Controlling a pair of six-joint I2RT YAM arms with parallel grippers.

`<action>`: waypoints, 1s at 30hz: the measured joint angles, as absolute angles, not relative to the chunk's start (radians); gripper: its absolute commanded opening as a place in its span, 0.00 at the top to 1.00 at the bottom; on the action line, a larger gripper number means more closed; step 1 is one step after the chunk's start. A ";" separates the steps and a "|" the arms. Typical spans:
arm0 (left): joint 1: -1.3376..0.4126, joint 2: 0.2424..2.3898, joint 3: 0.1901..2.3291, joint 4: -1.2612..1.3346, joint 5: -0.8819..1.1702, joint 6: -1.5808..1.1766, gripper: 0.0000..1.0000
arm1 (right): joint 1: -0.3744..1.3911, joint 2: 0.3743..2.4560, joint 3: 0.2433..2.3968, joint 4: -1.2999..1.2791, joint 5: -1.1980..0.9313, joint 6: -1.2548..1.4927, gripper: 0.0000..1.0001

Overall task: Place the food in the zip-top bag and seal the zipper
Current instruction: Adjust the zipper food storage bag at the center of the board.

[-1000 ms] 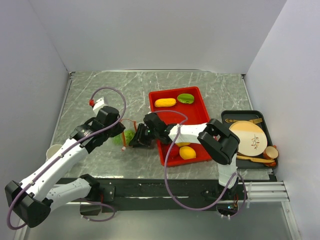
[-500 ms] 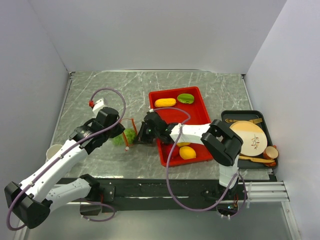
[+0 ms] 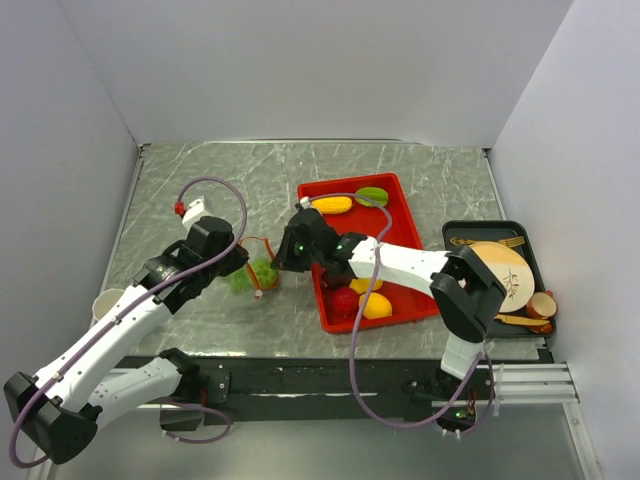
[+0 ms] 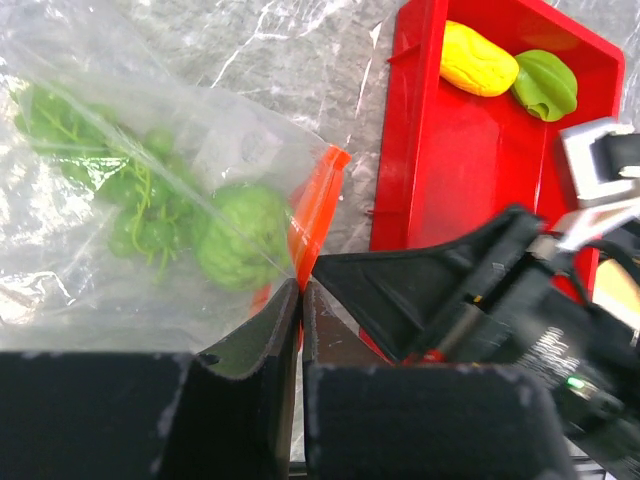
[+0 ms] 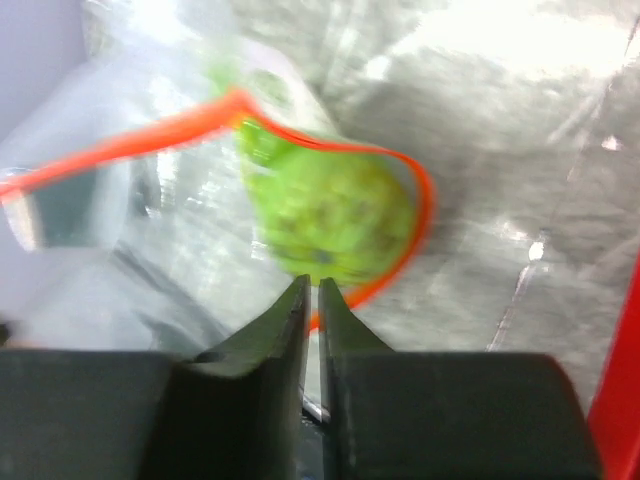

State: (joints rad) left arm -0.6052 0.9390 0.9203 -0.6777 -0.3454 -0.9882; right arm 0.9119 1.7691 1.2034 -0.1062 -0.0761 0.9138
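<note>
While green food (image 4: 245, 240) sits in the bag (image 4: 90, 270), on the bench at 9 o'clock of the tray (image 3: 395, 225), I judge loading only part done: more food (image 3: 375, 305) waits in the tray. My left gripper (image 4: 300, 290) is pinched on the zipper (image 4: 318, 200). The right gripper (image 5: 310, 290) is pressed together at the bag lip. That view is blurred, but it looks to nip the strip. Next move calls for holding the mouth wide and freeing the right to fetch.
</note>
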 measured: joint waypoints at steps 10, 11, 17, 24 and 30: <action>-0.605 0.949 0.920 -0.668 -0.346 -0.989 0.91 | 0.909 1.756 1.052 0.039 -0.258 1.107 0.33; -0.605 0.949 0.920 -0.668 -0.346 -0.989 0.91 | 0.909 1.763 1.038 0.054 -0.276 1.132 0.33; -0.605 0.956 0.920 -0.660 -0.345 -0.989 0.91 | 0.909 1.768 0.994 0.141 -0.327 1.241 0.33; -0.605 0.956 0.920 -0.656 -0.344 -0.989 0.90 | 0.909 1.848 0.998 0.256 -0.371 1.310 0.39; -0.605 0.947 0.920 -0.657 -0.345 -0.989 0.90 | 0.910 1.865 1.003 0.287 -0.382 1.328 0.66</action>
State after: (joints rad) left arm -0.6052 0.9474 0.9199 -0.6575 -0.3450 -0.9894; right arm 0.9096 1.8652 1.0027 0.2867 -0.3820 1.3277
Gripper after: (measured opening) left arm 0.100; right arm 0.512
